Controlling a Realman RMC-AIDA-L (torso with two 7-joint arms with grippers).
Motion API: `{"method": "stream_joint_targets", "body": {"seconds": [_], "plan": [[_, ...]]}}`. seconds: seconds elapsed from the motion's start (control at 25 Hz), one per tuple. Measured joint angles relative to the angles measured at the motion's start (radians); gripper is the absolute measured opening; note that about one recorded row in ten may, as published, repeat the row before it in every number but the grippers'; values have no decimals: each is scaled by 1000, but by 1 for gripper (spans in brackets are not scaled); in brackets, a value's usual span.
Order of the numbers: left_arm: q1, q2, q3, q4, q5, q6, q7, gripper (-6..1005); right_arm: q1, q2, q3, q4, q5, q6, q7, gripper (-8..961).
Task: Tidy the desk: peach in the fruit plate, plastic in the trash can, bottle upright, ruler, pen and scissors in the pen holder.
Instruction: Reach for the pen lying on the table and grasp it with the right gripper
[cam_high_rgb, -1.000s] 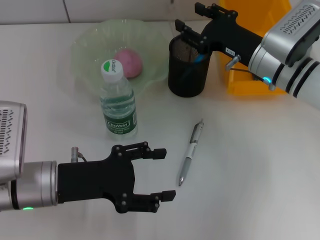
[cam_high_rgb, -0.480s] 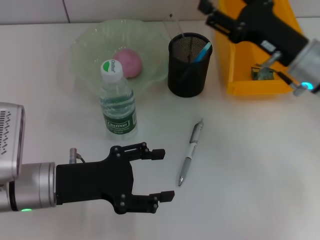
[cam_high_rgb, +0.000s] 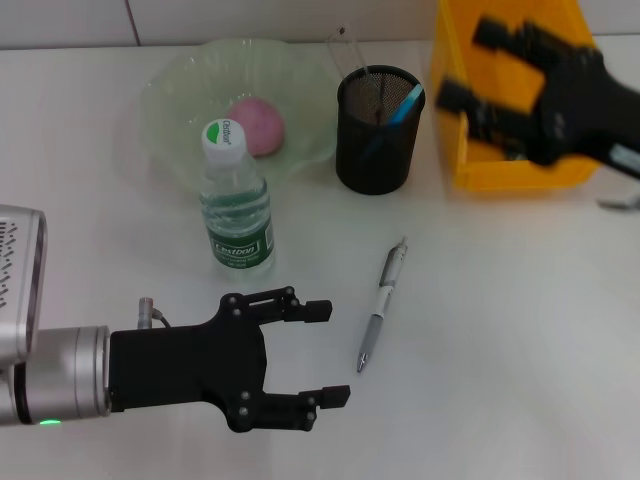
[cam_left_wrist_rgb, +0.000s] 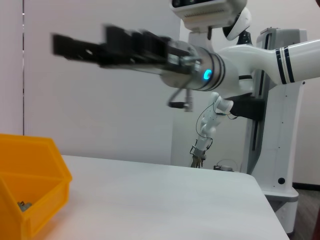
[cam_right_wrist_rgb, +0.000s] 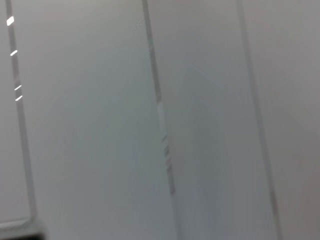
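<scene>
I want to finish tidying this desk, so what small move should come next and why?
Probably ease the open left claw sideways over the pen to pick it up. The pen lies loose on the desk right beside that claw, while the peach sits in the fruit plate, the bottle stands upright, and the right claw is over the trash can.

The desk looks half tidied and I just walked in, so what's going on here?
The peach lies in the fruit plate, the bottle stands upright, and the blue-handled scissors sit in the pen holder. Only the pen lies loose on the desk. The right gripper hangs open and empty over the trash can. The left gripper hovers open beside the pen.
</scene>
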Motion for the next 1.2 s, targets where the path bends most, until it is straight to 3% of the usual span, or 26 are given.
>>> {"method": "stream_joint_targets", "body": {"seconds": [0.08,0.12,0.28,0.48,0.76,0.92,1.04,1.08,1.2], "plan": [[0,-1,0,0,-2,2,0,796,-8,-1,105,-27,-137,-144,88,832],[0,-1,0,1,-2,2,0,796,-8,-1,105,-27,-137,-144,88,832],[-2,-2,0,2,-7,12,-1,795,-20,-3,269,0,-309,-360,64,832],[-16,-6,-16,10,-14,40,-9,794,-43,-3,339,86,-423,-414,-20,833],[-29,-8,-15,36,-23,41,-61,792,-56,-3,350,196,-497,-394,-122,832],[7,-13,-4,166,-26,21,-183,791,-58,-3,351,221,-550,-353,-135,833],[47,-13,35,286,-26,-32,-285,790,-66,-3,370,223,-584,-331,-139,832],[73,-11,80,381,-21,-90,-372,790,-69,-3,406,225,-612,-326,-144,832],[93,-8,122,470,-6,-158,-470,789,-70,-3,442,228,-640,-325,-146,832]]}}
